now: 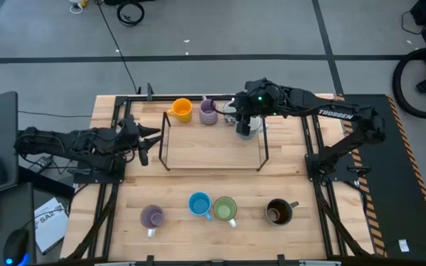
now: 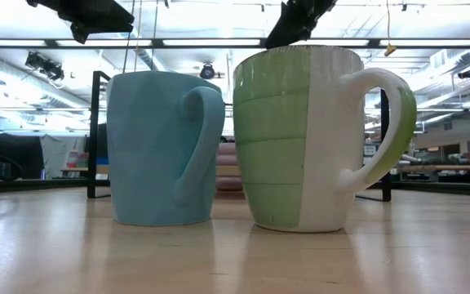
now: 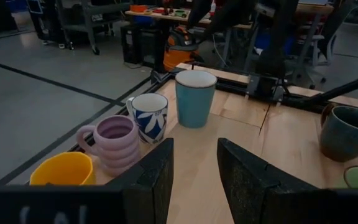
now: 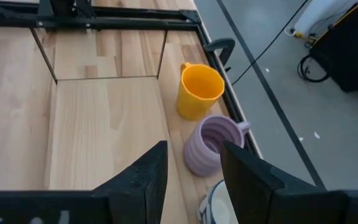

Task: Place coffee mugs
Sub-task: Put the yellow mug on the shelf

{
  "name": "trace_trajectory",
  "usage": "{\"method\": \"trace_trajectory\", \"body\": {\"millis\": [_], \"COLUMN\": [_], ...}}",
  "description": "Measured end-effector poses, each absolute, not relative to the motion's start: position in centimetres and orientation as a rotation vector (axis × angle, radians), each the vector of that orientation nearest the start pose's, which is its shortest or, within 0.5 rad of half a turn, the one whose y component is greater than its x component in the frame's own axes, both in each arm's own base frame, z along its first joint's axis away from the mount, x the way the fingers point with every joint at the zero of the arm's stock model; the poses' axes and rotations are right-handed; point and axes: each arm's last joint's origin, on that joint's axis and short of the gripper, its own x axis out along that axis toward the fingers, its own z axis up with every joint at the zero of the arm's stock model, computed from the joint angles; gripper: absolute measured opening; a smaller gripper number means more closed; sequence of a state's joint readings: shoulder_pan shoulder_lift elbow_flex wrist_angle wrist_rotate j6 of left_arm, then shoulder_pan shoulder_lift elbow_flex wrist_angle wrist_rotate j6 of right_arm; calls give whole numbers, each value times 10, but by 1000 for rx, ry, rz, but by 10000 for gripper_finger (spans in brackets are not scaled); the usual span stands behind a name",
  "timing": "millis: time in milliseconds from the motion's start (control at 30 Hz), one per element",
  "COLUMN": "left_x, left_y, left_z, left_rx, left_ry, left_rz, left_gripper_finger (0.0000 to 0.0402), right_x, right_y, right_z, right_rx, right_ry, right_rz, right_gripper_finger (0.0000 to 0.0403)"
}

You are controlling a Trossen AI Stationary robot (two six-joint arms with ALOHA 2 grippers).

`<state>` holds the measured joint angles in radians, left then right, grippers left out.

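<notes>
The right claw [image 1: 244, 124] is held open above the white mug [image 4: 219, 205]; the left claw [image 1: 143, 140] is open, empty

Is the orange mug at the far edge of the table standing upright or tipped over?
Upright. The orange mug stands on its base with its open mouth facing up, beside the lavender mug.

White capital letters reading "TROSSEN" run along the dark upper link of my right arm [image 1: 336, 113], seen from overhead above the pale wooden table [image 1: 213, 181]; I can read nothing else.
</notes>
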<state>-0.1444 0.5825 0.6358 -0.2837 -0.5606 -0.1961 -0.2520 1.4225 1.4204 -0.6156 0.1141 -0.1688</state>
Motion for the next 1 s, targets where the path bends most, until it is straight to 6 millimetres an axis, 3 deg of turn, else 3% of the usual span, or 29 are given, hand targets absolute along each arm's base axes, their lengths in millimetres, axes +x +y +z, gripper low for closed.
{"method": "trace_trajectory", "body": {"millis": [233,400,767,1000], "left_x": [138,137,140,160], "left_y": [-8,-13,-10,15], "left_z": [273,273,285,303], "left_rx": [-70,-48,-61,-45], "left_ry": [168,93,55,189], "left_rz": [401,360,341,409], "left_gripper_finger": [130,130,130,130], "right_x": [303,313,319,314], "right_y": [-81,-84,-85,-84], "right_z": [365,370,378,384], "right_rx": [-97,-100,-117,-137], "right_ry": [683,706,703,690], "right_rz": [-303,-297,-292,-339], "right_gripper_finger": [154,154,154,154]}}
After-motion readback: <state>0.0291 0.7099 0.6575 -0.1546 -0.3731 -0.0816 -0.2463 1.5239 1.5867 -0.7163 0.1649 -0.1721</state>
